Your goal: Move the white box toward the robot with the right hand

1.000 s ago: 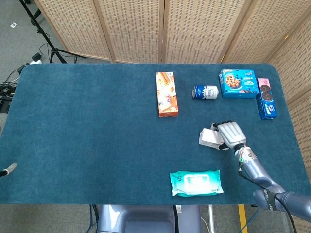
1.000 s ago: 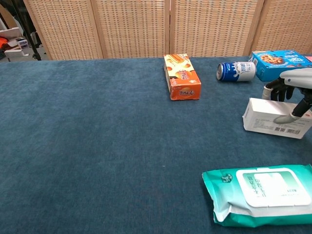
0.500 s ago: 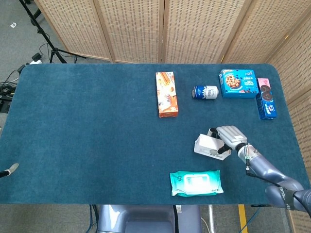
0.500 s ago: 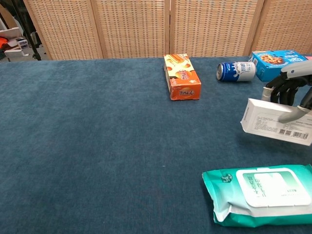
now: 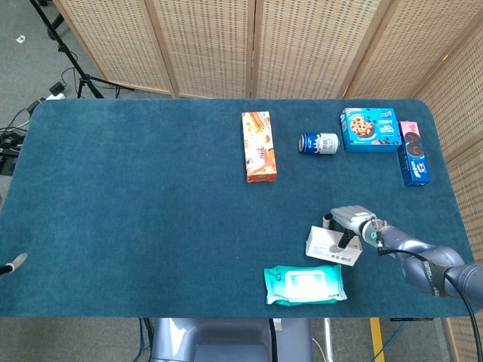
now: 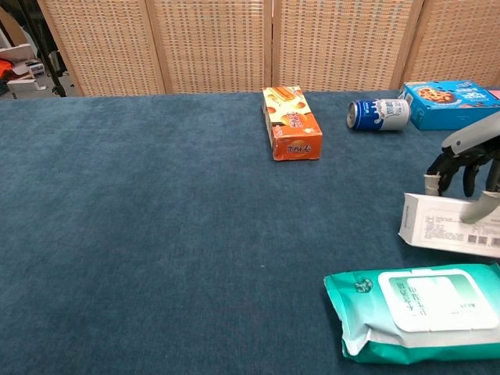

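The white box is being let go by my right hand, whose fingers stand open at its far edge while the thumb presses its near face. It sits just beyond the wet-wipe pack, at the right of the table, tilted and lifted slightly off the cloth. My left hand shows only as a small tip at the left edge of the head view; its fingers cannot be made out.
A teal wet-wipe pack lies directly in front of the box. Farther back are an orange snack box, a lying can, a blue cookie box and a blue-pink biscuit box.
My right hand has drawn the white box toward me, from mid-table down to just beyond the wipe pack. The forearm has swung round to come from the right.
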You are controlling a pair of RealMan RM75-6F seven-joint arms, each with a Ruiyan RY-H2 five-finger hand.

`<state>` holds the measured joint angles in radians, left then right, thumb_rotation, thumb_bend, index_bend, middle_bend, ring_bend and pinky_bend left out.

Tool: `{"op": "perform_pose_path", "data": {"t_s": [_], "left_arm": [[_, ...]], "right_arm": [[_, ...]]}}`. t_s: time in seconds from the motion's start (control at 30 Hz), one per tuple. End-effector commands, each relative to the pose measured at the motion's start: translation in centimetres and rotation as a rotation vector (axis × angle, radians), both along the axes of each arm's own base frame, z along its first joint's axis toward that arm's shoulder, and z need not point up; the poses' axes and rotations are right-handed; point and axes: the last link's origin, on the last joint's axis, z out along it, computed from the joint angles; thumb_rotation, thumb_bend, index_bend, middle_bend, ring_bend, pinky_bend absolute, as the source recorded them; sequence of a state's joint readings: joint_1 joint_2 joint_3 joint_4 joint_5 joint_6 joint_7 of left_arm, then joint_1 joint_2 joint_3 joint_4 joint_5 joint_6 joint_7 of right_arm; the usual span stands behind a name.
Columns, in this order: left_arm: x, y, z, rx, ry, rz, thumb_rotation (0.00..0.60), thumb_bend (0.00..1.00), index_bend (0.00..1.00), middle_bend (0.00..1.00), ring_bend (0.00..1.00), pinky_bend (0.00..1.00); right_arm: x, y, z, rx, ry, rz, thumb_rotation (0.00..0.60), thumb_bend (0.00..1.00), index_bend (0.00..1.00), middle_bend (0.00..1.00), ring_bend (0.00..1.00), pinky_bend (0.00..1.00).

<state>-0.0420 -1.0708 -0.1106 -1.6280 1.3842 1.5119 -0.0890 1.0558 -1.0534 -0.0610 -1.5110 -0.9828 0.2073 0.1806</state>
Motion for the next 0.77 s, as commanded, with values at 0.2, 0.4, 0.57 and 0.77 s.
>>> {"op": "perform_pose_path", "data": {"t_s": [0.2,0.4,0.57,0.77], "left_arm": [[0.1,0.0,-0.2,-0.005,0.005,-0.003,0.6,0.0,0.0,0.0,0.0,0.0],[0.2,-0.1,0.0,-0.001,-0.002,-0.008,0.6,0.0,0.0,0.0,0.0,0.0],[0.1,-0.2,0.2,0.004,-0.01,-0.011,0.6,0.0,0.0,0.0,0.0,0.0],[0.3,-0.2,0.4,0.005,-0.012,-0.035,0.6,0.0,0.0,0.0,0.0,0.0]], "right_arm": [[-0.4,-0.8,0.6,-0.147,-0.028,0.073,0.6,0.0,0.0,0.0,0.0,0.03],[0.4,1.1,2.3,-0.218,-0.1,0.085,0.6,0.0,0.0,0.0,0.0,0.02],[0.4,4.4,4.3,-0.448,-0.214,0.238,0.6,0.0,0.0,0.0,0.0,0.0],[-2.3,9.3,5.2,-0.81,-0.206,0.451,0.6,0.0,0.0,0.0,0.0,0.0]]}}
